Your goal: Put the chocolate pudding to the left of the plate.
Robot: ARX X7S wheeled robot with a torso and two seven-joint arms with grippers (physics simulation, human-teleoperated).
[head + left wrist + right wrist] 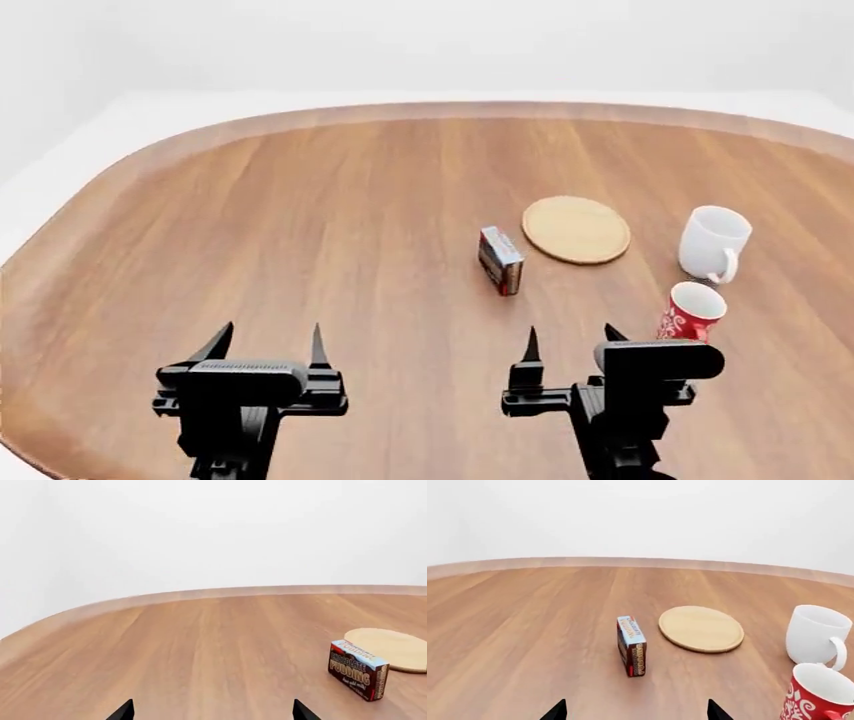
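You are looking at a broad wooden counter (294, 230) with a rounded edge and warm brown grain, set in a plain white room with bare pale walls. On it, the chocolate pudding (501, 260) stands upright on a narrow edge: a small thin box with a dark brown face printed "CHOCOLATE PUDDING" in pale letters, red edges and a light blue-white top panel, as your left wrist view (358, 669) and right wrist view (631, 645) both show. It sits just beside the plate (575, 229), off the plate's left and near side, apart from it with a sliver of counter between. The plate is a flat round light-tan wooden disc with nothing on it. To its right stands a white mug (713, 243), handle turned toward you, and nearer you a red patterned cup (691, 312); the right wrist view shows the cup's white inside, but not far enough down either vessel to tell what they hold. Your left gripper (267, 345) hovers low over the near counter with its fingers spread and nothing between them; your right gripper (571, 345) hovers likewise, fingers spread, well short of the pudding box.
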